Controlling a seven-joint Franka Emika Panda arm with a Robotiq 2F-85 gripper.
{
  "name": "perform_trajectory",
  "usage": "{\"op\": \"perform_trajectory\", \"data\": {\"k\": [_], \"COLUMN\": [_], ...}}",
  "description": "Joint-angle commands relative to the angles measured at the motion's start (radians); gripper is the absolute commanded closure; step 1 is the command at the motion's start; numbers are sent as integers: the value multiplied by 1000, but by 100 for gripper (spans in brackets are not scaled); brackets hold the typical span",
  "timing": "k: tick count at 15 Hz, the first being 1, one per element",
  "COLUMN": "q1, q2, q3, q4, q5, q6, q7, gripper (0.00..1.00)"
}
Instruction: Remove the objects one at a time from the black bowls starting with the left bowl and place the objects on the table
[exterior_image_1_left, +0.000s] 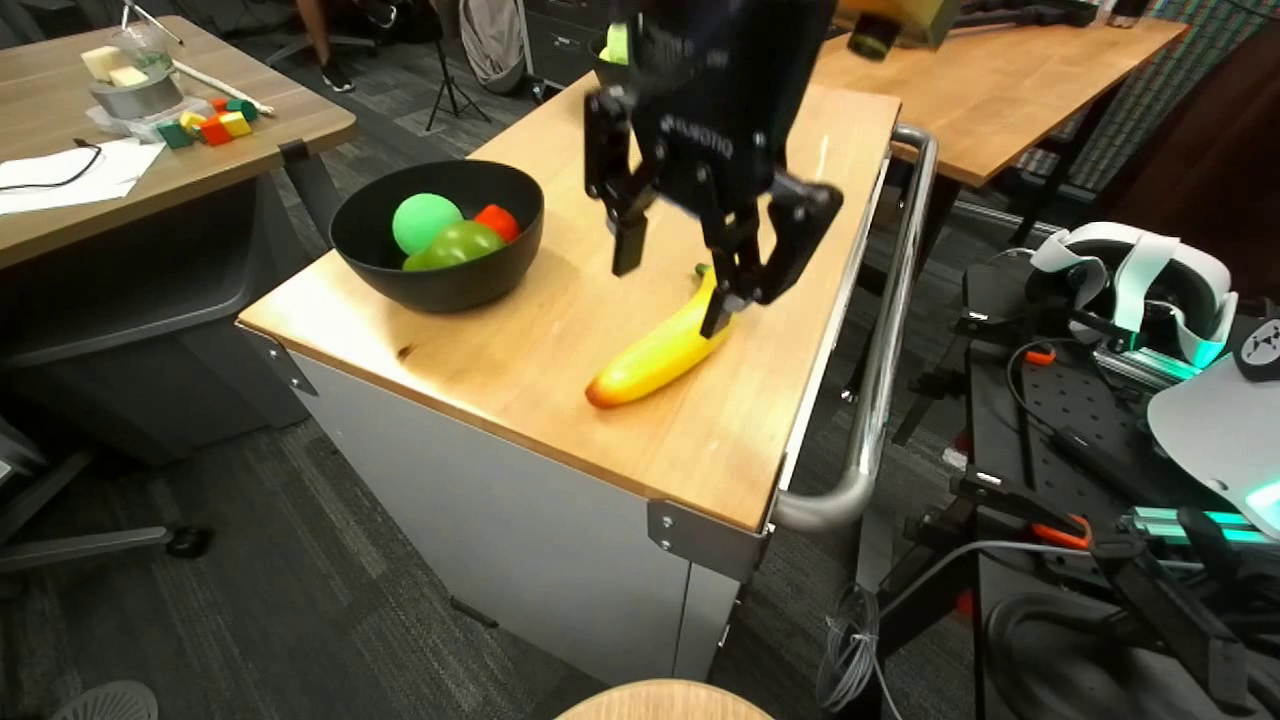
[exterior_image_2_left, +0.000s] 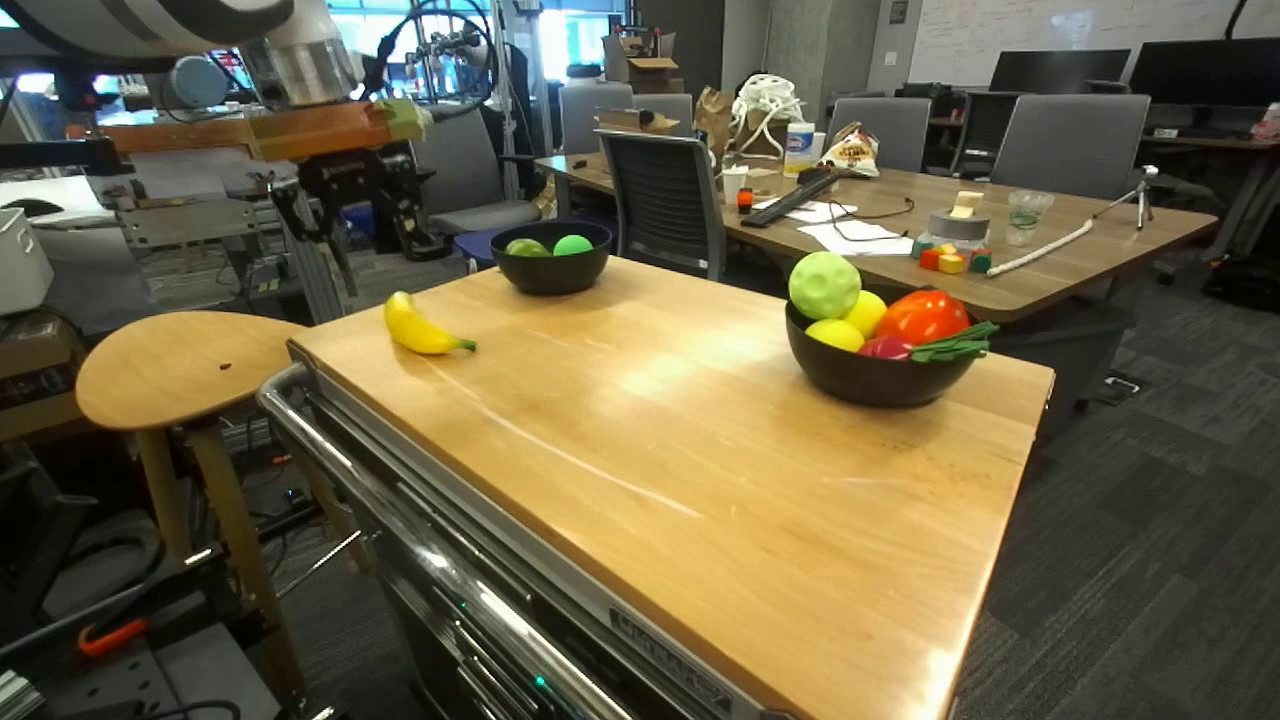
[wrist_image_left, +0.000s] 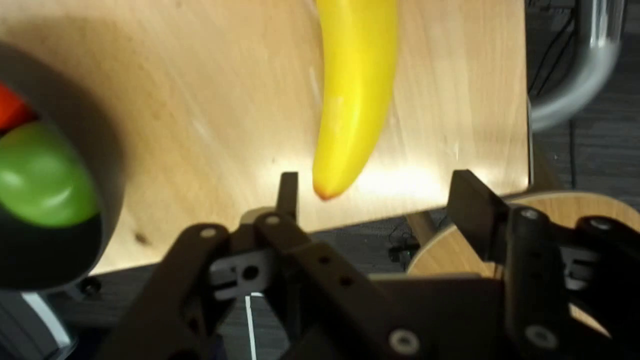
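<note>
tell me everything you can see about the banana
The banana looks like smooth plastic: bright yellow, gently curved, with a green stem and a reddish-brown tip at the opposite end. It lies on the table near a corner, apart from the nearer black bowl. The open fingers hang higher up, apparently not touching it.

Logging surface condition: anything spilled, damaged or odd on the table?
No spill visible. The table bears a long pale streak, possibly a scratch, and a dark spot near the black bowl holding the green ball, perhaps a knot.
</note>
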Motion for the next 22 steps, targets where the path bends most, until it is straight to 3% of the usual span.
{"op": "perform_trajectory", "data": {"k": [1,4,5,6,10,11,17,22], "q1": [30,14,8,19,15,18,-24,-80], "q2": [-42,10,65,-31,-13,-12,46,126], "q3": [-55,-119,-138,-113,-122,-116,-171,-209], "q4": [169,345,422,278,293,273,431,503], "q5": [86,144,165,116,121,127,311,310], "q6": [-102,-137,-248,-143,-167,-112,-206,-323], "q7": [-30,-102,-123,-63,-74,-67,58,225], "gripper": [0,0,0,0,0,0,0,0]}}
